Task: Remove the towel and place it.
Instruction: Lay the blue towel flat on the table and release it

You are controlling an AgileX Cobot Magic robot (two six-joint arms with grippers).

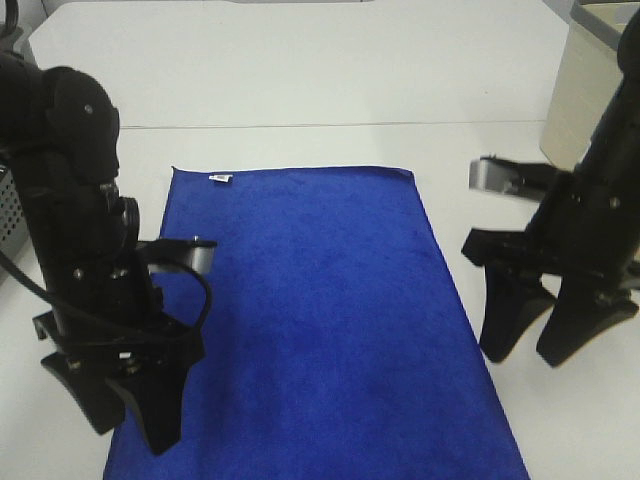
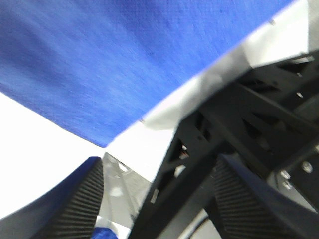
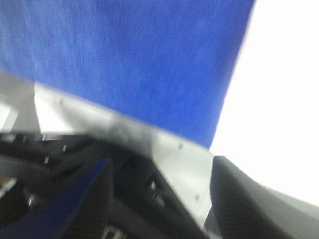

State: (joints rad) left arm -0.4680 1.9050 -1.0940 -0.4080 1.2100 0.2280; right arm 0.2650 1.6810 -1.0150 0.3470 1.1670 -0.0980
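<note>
The royal-blue towel (image 1: 320,320) lies spread flat on the white table (image 1: 300,80), with its small white tag (image 1: 221,178) at the far left corner. My left gripper (image 1: 130,432) hangs open over the towel's near left edge, with nothing between its fingers. My right gripper (image 1: 524,356) stands open just off the towel's right edge, above bare table. The left wrist view shows the towel (image 2: 124,59) beyond the spread left gripper (image 2: 159,214). The right wrist view shows the towel (image 3: 134,59) and white table past the spread right gripper (image 3: 164,209).
A tall beige container (image 1: 580,90) stands at the back right, behind the right arm. A grey mesh object (image 1: 8,215) sits at the left edge, behind the left arm. The table has a seam line running across behind the towel.
</note>
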